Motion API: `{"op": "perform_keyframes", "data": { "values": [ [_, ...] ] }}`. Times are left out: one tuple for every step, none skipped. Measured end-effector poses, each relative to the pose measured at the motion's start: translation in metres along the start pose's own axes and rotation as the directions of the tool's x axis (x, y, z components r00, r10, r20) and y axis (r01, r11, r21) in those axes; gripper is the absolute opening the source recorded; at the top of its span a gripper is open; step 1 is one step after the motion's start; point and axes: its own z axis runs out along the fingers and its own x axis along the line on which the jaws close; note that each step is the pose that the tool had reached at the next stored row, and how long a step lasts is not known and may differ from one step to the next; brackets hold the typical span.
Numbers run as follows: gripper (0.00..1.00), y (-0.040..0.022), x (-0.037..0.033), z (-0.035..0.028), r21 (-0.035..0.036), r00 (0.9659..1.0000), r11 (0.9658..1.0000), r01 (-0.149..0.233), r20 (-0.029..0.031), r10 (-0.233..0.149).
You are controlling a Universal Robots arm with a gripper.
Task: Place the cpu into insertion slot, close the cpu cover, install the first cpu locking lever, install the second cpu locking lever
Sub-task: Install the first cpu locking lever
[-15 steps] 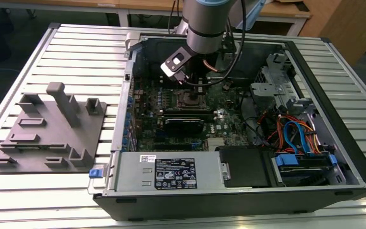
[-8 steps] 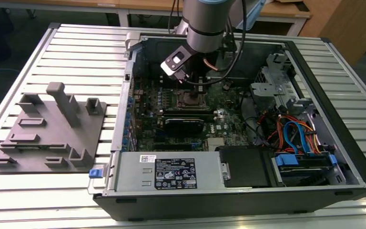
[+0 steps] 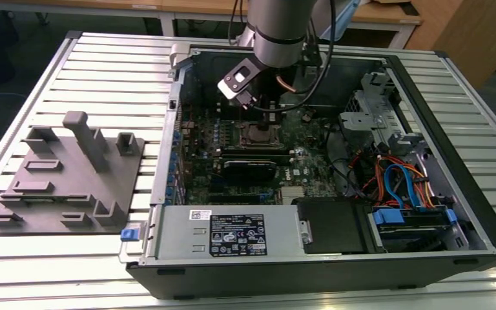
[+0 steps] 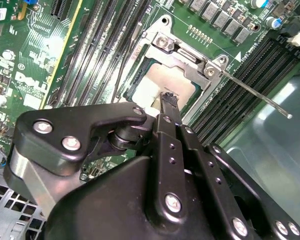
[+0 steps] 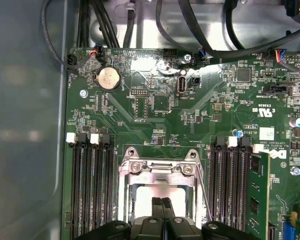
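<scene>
The cpu (image 4: 157,82) lies in the socket on the green motherboard, its dull silver top showing through the cut-out. The cpu cover (image 4: 186,59) lies flat over it as a silvery frame. In the first wrist view the cpu (image 5: 142,200) and cover (image 5: 160,169) show the same way. My gripper (image 4: 168,100) is shut with nothing between its fingers, its tip just above the chip's top; whether it touches I cannot tell. One thin locking lever (image 4: 255,95) sticks out free beside the socket, also visible as a rod (image 5: 204,192). In the exterior view the gripper (image 3: 250,103) hangs over the socket (image 3: 255,134).
Black memory slots (image 5: 92,190) flank the socket on both sides, with a memory stick (image 5: 257,195) standing nearby. Cables (image 3: 394,181) and a drive cage (image 3: 364,119) fill the case's right part. A grey fixture plate (image 3: 67,174) sits outside the case.
</scene>
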Motion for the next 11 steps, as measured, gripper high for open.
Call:
{"op": "perform_keyframes", "data": {
  "values": [
    [0.11,0.0,0.0,-0.0011,0.0,1.0,1.0,0.0,0.0,0.0],
    [0.11,0.0,0.0001,-0.0022,0.0,1.0,1.0,0.0,0.0001,0.0],
    [0.11,0.0,0.0001,-0.0032,0.0,1.0,1.0,0.0,0.0001,0.0],
    [0.11,0.0,0.0001,-0.0044,0.0001,1.0,1.0,0.0,0.0001,0.0],
    [0.11,0.0,0.0002,-0.0054,0.0001,1.0,1.0,0.0,0.0,0.0],
    [0.11,0.0,0.0002,-0.0064,0.0,1.0,1.0,0.0,0.0,0.0],
    [0.11,0.0,0.0003,-0.0074,0.0001,1.0,1.0,0.0,0.0,0.0],
    [0.11,0.0,0.0003,-0.0084,0.0,1.0,1.0,0.0,0.0,0.0],
    [0.11,0.0,0.0003,-0.0094,0.0001,1.0,1.0,0.0,0.0,0.0],
    [0.11,0.0,0.0004,-0.0105,0.0001,1.0,1.0,0.0,0.0,0.0],
    [0.11,0.0,0.0004,-0.0117,0.0001,1.0,1.0,0.0,0.0001,0.0]
  ]
}}
